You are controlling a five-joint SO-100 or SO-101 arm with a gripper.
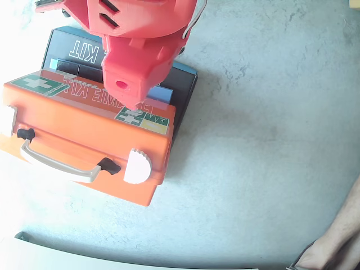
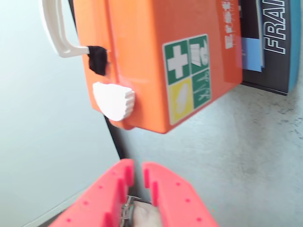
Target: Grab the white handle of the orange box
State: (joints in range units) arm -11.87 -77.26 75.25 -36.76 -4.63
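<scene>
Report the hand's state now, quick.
Hand: nearly closed, only a narrow slit between the fingers, holding nothing; it sits short of the orange box, not on the white handle.

Orange box w/ green-white cross stickers, off-white handle, red jaws

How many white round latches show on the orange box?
2. In the fixed view, one latch sits on the orange box front, right of the white handle; another is washed out at the left edge, partly cut off.
</scene>
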